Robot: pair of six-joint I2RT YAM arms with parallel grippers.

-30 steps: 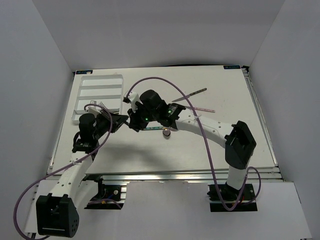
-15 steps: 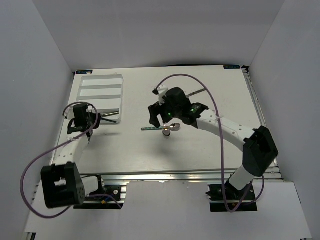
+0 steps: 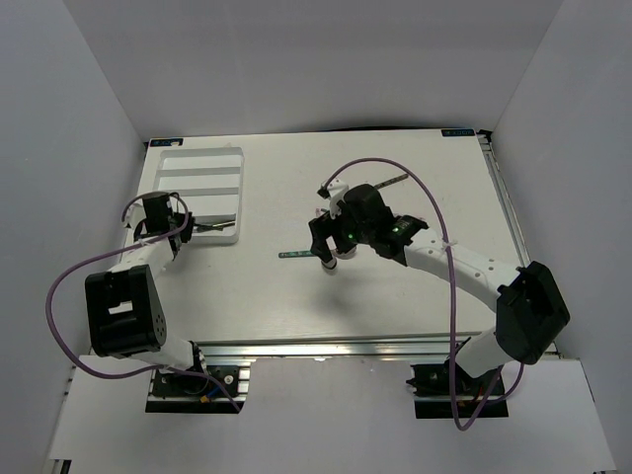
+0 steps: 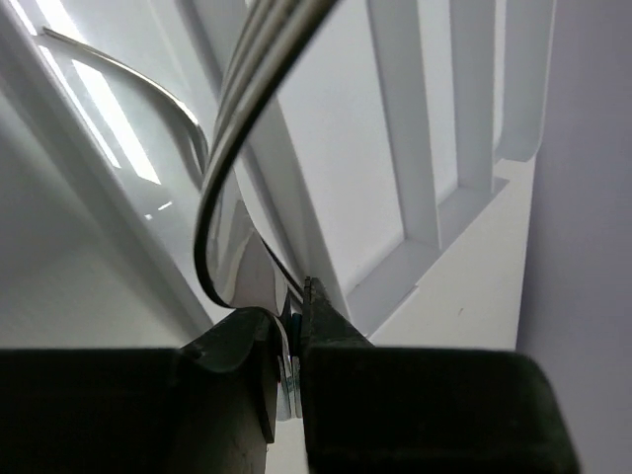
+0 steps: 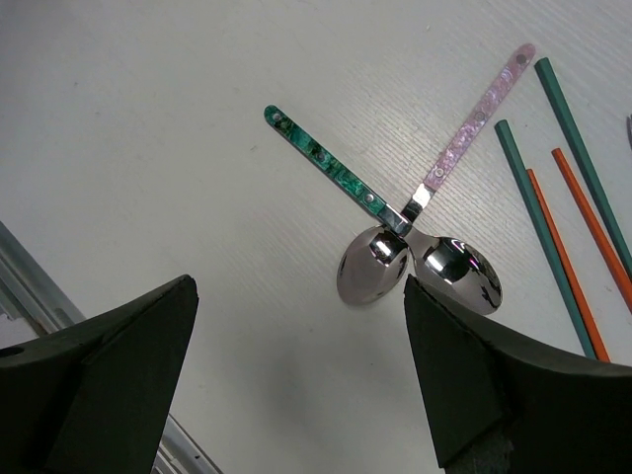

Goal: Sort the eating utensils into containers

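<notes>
My left gripper [image 3: 186, 225] [image 4: 296, 301] is shut on the handle of a silver fork [image 4: 222, 138] [image 3: 215, 226]. The fork's tines reach out over the near end of the white tray [image 3: 197, 164] [image 4: 395, 118], whose long slots are the containers. My right gripper [image 3: 325, 253] [image 5: 298, 286] hangs open above the table with nothing between its fingers. Just beyond it lie a green-handled spoon [image 5: 336, 176] [image 3: 294, 255] and a pink-handled spoon [image 5: 472, 123], their bowls touching. Green and red chopsticks [image 5: 553, 197] lie to the right of the spoons.
One more thin utensil [image 3: 393, 181] lies at the back of the table behind the right arm's purple cable [image 3: 395, 168]. White walls close in the table on three sides. The metal rail of the near edge [image 5: 15, 267] shows in the right wrist view.
The two grippers have parted from the table's middle. The left arm swung left to the tray with the fork. The right gripper opened and moved right, above the spoons.
</notes>
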